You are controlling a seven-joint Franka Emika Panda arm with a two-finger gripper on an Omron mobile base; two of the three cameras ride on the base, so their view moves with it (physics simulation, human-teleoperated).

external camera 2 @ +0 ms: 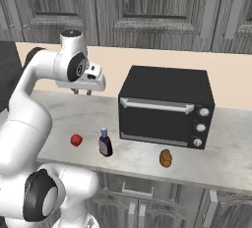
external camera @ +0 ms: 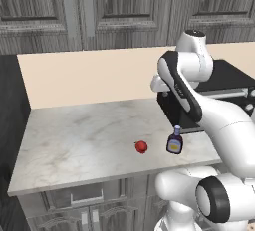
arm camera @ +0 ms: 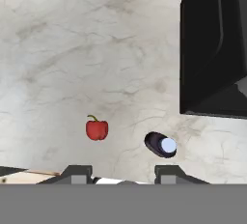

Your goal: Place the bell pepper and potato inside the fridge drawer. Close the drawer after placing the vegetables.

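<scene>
The bell pepper (arm camera: 97, 129), glossy red and roundish with a short curled stem, sits near the front edge of the pale marbled surface (external camera: 84, 135), just beside a small dark upright bottle (external camera: 175, 142); the brown oval potato (external camera 2: 166, 158) lies before the boxy black toaster oven (external camera 2: 165, 105). The white arm folds high above, its hand (arm camera: 123, 174) aimed straight down, fingers spread wide and holding nothing.
</scene>
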